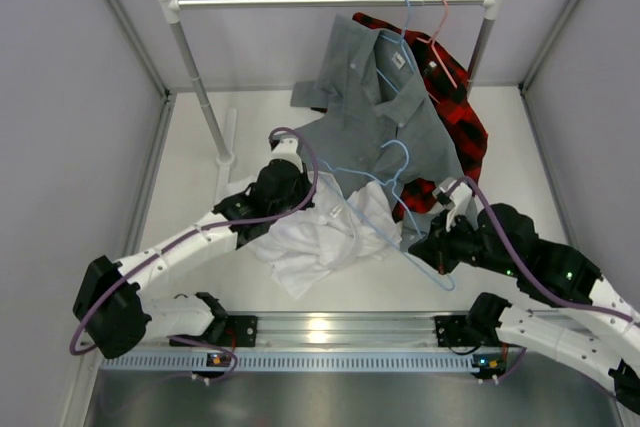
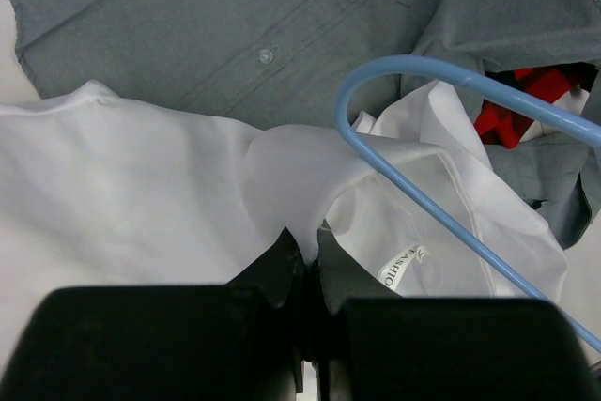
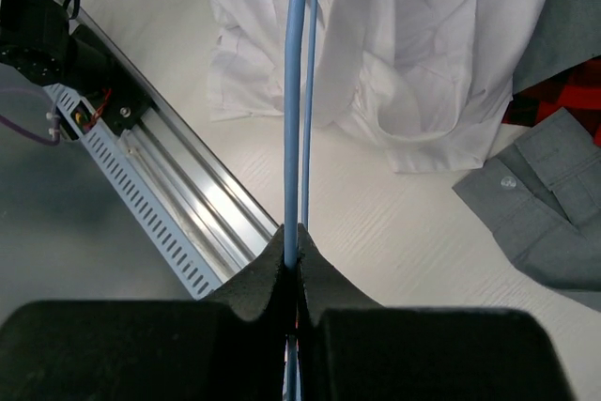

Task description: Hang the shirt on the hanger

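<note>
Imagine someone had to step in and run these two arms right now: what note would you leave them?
Left gripper: shut, pinching a fold of the white shirt near its collar.
Right gripper: shut on the wire of the light-blue hanger.
The shirt lies crumpled on the table, and the hanger's bend rests over it by the collar.
Done: both things are gripped.
Left: work the hanger inside the shirt so that the shoulders sit on it.

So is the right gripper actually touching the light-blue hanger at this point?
Touching. The right wrist view shows the right gripper shut on the hanger. Its two thin blue wires run straight into the closed fingertips, with no gap showing.
</note>
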